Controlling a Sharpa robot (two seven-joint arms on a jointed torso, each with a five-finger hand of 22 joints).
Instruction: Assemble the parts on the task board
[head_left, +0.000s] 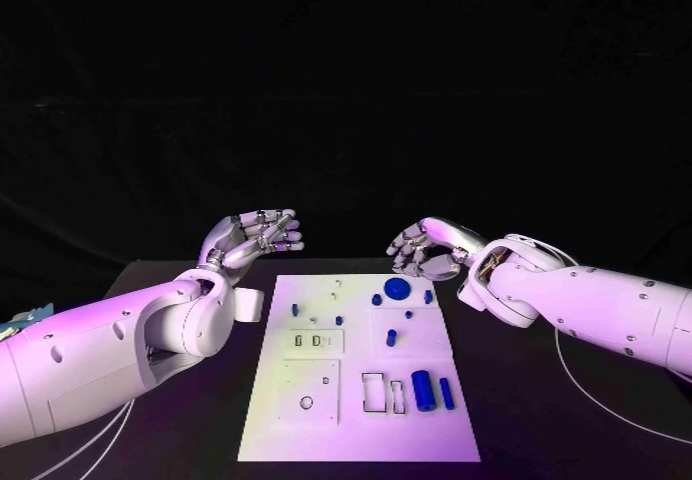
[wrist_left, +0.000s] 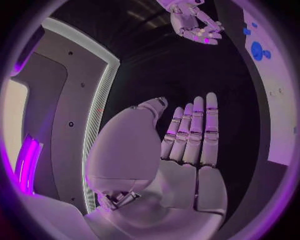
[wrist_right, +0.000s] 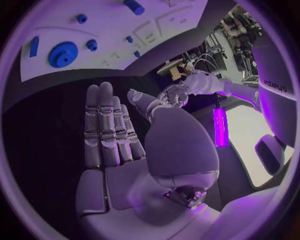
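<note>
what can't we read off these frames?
- Small parts on the board, head view: too small to tell seated from loose.
- Board in the left wrist view: cut off by the circle's rim.
- Cylinder, right wrist view: cut off at the rim.
- Left hand and right hand: both hold nothing, fingers apart.

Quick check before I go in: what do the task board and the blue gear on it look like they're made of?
Task board: likely matte white plastic or painted plate, with even colour, no glare and cleanly cut recesses. Blue gear: probably moulded or printed plastic, with uniform saturated blue and a dull surface. Neither can be confirmed.
</note>
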